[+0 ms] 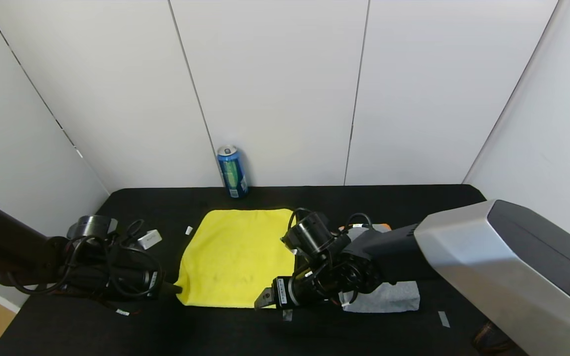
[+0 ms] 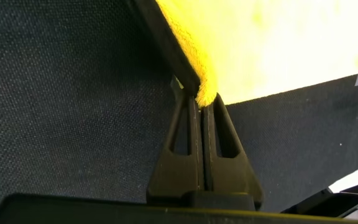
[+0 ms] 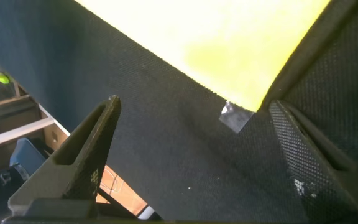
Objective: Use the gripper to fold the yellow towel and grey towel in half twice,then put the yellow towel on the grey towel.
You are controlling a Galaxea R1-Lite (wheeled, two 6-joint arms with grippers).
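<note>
Yellow towel (image 1: 235,257): spread flat on the black table (image 1: 215,331), centre-left, at 6 o'clock from the blue can (image 1: 232,171).
Grey towel (image 1: 386,297): at 3 o'clock of the yellow towel, largely hidden under the right arm.
Left gripper (image 1: 178,289): fingers pressed together, pinching the yellow towel's near-left corner.
Right gripper (image 1: 263,300): fingers spread wide, at the towel's near-right corner, holding nothing.
</note>
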